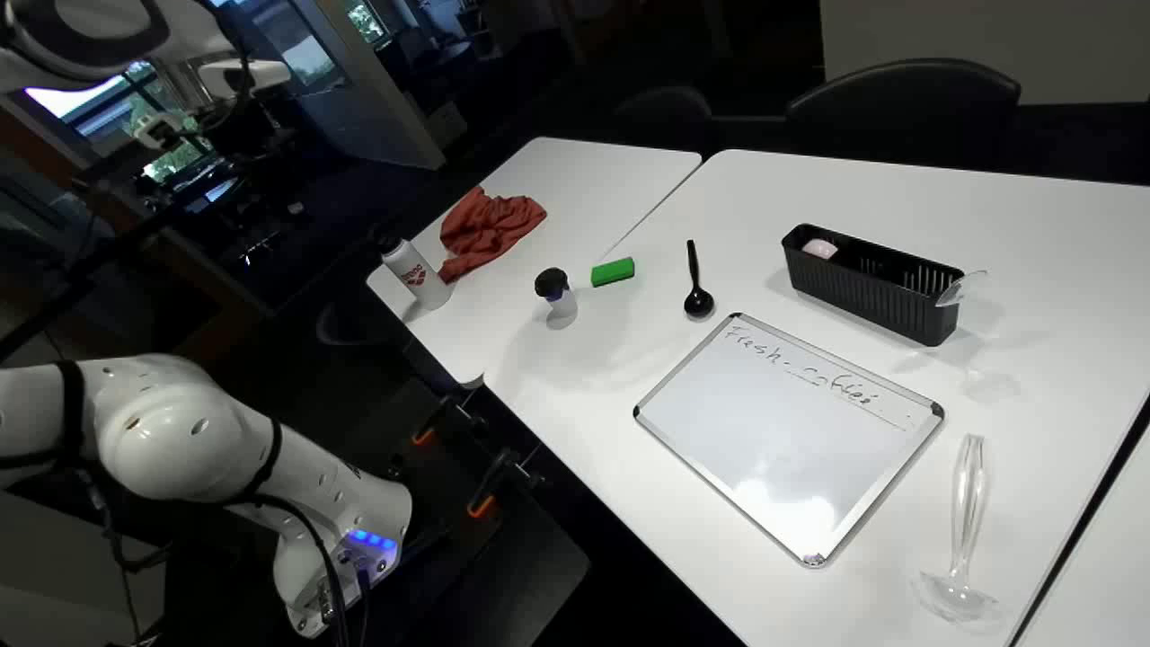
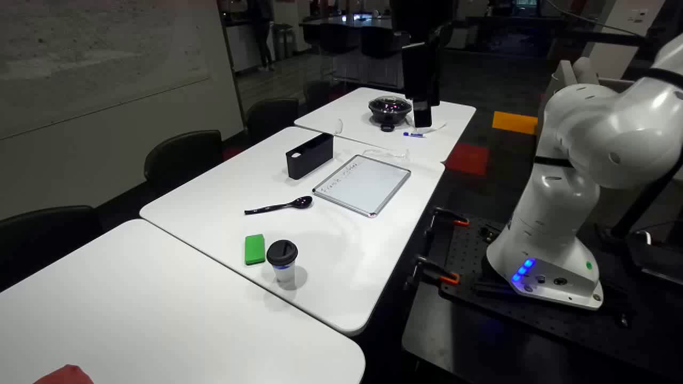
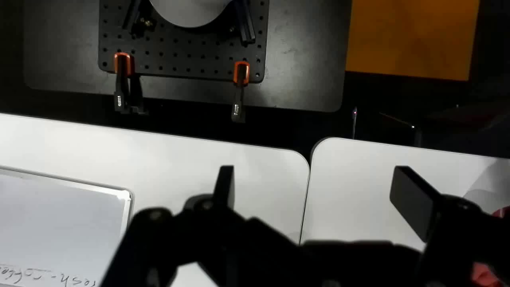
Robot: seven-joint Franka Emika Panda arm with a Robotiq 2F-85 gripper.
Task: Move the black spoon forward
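The black spoon (image 1: 694, 274) lies flat on the white table in both exterior views. Its bowl is near a corner of the whiteboard, apart from it, and its handle points away from the board (image 2: 275, 208). The spoon does not show in the wrist view. My gripper (image 3: 312, 181) is open in the wrist view, with its two black fingers wide apart and nothing between them. In an exterior view the gripper (image 2: 422, 112) hangs high above the tables, well away from the spoon.
The whiteboard (image 1: 791, 431) lies beside the spoon. A black tray (image 1: 871, 283), a green block (image 1: 613, 271), a black-lidded cup (image 1: 561, 307), a clear ladle (image 1: 966, 512), a bottle (image 1: 418, 274) and a red cloth (image 1: 490, 225) are around. A black bowl (image 2: 389, 111) stands at the far table.
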